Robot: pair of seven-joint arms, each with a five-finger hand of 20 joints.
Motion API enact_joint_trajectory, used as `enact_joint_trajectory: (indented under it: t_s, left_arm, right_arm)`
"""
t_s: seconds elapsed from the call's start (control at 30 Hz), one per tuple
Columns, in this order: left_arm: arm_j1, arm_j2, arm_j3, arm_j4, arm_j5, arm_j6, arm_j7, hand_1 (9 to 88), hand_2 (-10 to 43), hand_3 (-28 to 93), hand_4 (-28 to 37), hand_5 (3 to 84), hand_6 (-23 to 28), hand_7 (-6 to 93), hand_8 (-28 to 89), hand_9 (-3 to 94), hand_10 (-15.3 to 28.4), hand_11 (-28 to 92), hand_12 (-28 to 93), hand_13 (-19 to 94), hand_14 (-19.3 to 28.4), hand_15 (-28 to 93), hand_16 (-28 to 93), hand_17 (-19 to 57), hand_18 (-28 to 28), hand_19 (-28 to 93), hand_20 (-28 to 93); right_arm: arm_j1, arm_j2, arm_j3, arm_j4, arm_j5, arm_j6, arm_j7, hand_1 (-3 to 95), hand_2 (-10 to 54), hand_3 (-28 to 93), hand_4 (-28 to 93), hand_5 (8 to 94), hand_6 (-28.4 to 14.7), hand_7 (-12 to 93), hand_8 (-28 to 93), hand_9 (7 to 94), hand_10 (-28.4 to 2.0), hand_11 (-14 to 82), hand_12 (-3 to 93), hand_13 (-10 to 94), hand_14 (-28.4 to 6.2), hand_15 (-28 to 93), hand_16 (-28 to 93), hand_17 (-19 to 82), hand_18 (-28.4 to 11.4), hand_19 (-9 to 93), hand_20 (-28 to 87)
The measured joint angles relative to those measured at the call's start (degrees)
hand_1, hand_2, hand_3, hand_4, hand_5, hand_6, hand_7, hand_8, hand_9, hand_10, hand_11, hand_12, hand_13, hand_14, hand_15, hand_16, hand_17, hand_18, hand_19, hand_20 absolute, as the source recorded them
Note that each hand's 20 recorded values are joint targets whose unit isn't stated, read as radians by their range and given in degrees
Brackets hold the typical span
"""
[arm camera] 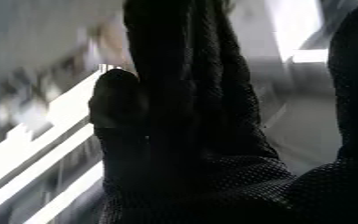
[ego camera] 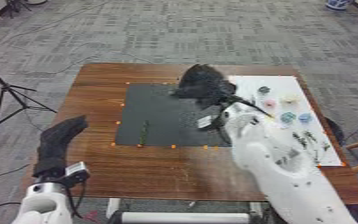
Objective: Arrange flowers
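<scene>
Table: your brown wooden top (ego camera: 158, 175), under both sheets.
Black sheet: left of the white one, from your seat (ego camera: 171, 112).
White sheet: on your right (ego camera: 278, 82), partly behind the robot's right arm.
Right hand: over the black sheet's far right part (ego camera: 204, 85); you see straight fingers close together, thumb apart.
Left hand: by the table's left edge (ego camera: 58, 142), fingers extended together.
Green stem: upright in your view, on the black sheet's left (ego camera: 144, 131).
Flower heads: on the white sheet, pink (ego camera: 270, 103) and blue (ego camera: 305, 117) among them.
</scene>
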Motion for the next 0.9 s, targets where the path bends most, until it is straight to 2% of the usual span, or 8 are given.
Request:
enact_joint_trajectory:
  t_s: [0.13, 0.2, 0.33, 0.53, 0.77, 0.9]
  left_arm:
    - [0.71, 0.03, -0.35, -0.3, 0.0, 0.58, 0.36, 21.5, 1.1, 69, -28.3, 50.4, 3.5, 18.0, -8, 49.6, 14.4, 22, 14, 39, 16.0, 17, 3, 4.5, 11.7, 12, 15]
    - [1.04, -0.02, -0.35, -0.52, 0.03, 0.59, 0.33, 21.4, 1.4, 69, -28.3, 50.5, 3.6, 17.9, -8, 49.7, 14.4, 22, 14, 39, 15.9, 17, 3, 4.4, 11.7, 12, 15]
    - [2.03, -0.37, -0.5, -1.05, 0.08, 0.56, 0.26, 21.5, 1.7, 69, -28.3, 50.4, 3.5, 18.0, -8, 49.7, 14.4, 22, 14, 39, 16.1, 18, 3, 4.4, 11.8, 12, 15]
    - [3.15, -1.0, -0.41, -1.33, 0.3, 0.08, 0.06, 21.5, 2.1, 69, -28.3, 50.5, 3.6, 18.0, -8, 49.7, 14.5, 22, 14, 39, 16.1, 18, 3, 4.4, 11.8, 12, 15]
    - [3.3, -1.45, -0.35, -1.41, 1.78, -1.42, -0.93, 21.7, 2.2, 69, -28.3, 50.5, 3.4, 18.2, -8, 49.8, 14.5, 22, 14, 39, 16.1, 18, 3, 4.4, 11.8, 12, 15]
    - [4.2, -1.72, -0.9, -2.11, 1.93, -1.6, -1.19, 21.6, 2.3, 69, -28.3, 50.5, 3.5, 18.0, -8, 49.9, 14.6, 22, 14, 39, 16.1, 18, 3, 4.4, 11.8, 12, 15]
  right_arm:
    - [-7.81, 9.64, 12.36, -3.58, 0.33, 5.04, -1.19, 24.8, -9.5, 59, -8, 68.3, -6.5, 22, -2, 79.5, -15.8, 29.4, 29.2, 82, -9.9, 47, 35, 50, -18.7, 85, 46]
    - [-12.35, 14.25, 17.89, -3.7, 0.33, 7.62, -0.41, 25.9, -9.5, 59, -8, 70.3, -5.6, 25, -2, 81.7, -14.0, 31.9, 29.8, 85, -8.7, 50, 36, 53, -17.9, 88, 46]
    - [-21.94, 20.34, 28.59, -3.1, 0.0, 10.38, 2.27, 27.8, -9.5, 60, -9, 72.0, -4.7, 27, -3, 84.0, -13.0, 33.3, 29.8, 87, -7.9, 51, 36, 56, -17.2, 91, 45]
    - [-30.14, 23.14, 35.59, -1.24, -1.25, 10.56, 4.43, 29.1, -9.5, 60, -9, 73.8, -3.6, 30, -4, 86.1, -12.3, 34.9, 30.4, 89, -6.9, 53, 37, 57, -17.2, 93, 45]
    - [-35.12, 24.14, 36.21, 0.8, -2.22, 9.96, 4.83, 29.3, -9.5, 60, -9, 74.4, -3.2, 32, -4, 86.7, -12.1, 35.8, 30.6, 90, -6.6, 54, 37, 58, -17.0, 93, 47]
    - [-37.74, 24.28, 37.45, 1.97, -2.47, 8.43, 5.25, 29.2, -9.5, 61, -10, 74.6, -3.0, 32, -4, 86.9, -11.9, 36.1, 30.6, 90, -6.3, 54, 37, 58, -16.9, 93, 47]
